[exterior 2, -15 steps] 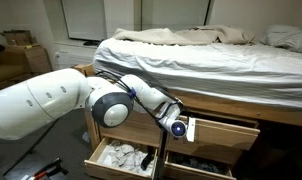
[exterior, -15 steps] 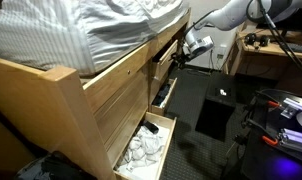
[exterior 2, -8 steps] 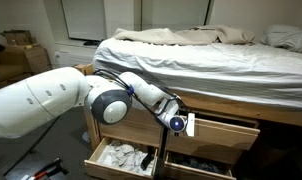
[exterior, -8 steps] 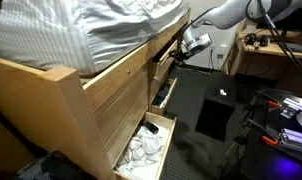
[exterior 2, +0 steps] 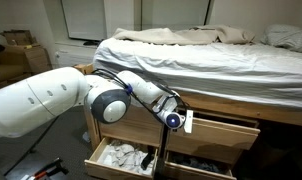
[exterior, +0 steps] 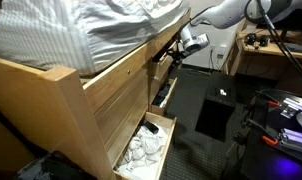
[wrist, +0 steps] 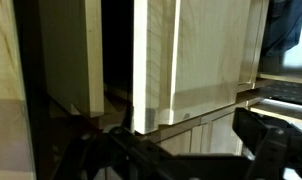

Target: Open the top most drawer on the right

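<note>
No text, label, brand, number or sign can be read in any view. The drawer fronts [exterior 2: 227, 131], the bed [exterior 2: 221, 85] and the arm [exterior 2: 41, 100] look plain, too small or blurred for lettering.

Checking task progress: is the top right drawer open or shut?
Partly open: top right drawer front stands out from the bed frame, dark gap behind.
</note>
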Motion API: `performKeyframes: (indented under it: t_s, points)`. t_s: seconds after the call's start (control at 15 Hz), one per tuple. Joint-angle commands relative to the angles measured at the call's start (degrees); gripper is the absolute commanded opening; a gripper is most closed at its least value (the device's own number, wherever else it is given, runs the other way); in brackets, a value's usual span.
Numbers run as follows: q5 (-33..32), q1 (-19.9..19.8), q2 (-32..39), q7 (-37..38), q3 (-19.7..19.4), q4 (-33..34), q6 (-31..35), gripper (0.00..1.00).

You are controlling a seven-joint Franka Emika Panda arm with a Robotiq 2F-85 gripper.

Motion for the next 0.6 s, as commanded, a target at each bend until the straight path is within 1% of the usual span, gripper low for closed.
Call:
performKeyframes:
  t_s: [0.0,0.27,0.33,0.4,0.47,0.53]
  points:
    - [0.49,0.03,0.25,0.45,0.00,0.74,-0.13,1.00]
    - [0.46,0.08,0.31,0.76,0.01,0.94,-0.12,1.00]
    - [-0.63,0.50,0.50,1.99,-0.19,0.22,-0.91,1.00]
    - [-1.49,1.34,1.17,3.81,-0.51,0.70,-0.28,1.00]
    - [-3.20,2.40,3.11,7.27,-0.98,2.84,-0.11,1.00]
    - [-0.52,1.76,2.05,3.25,1.00,-0.16,0.96,1.00]
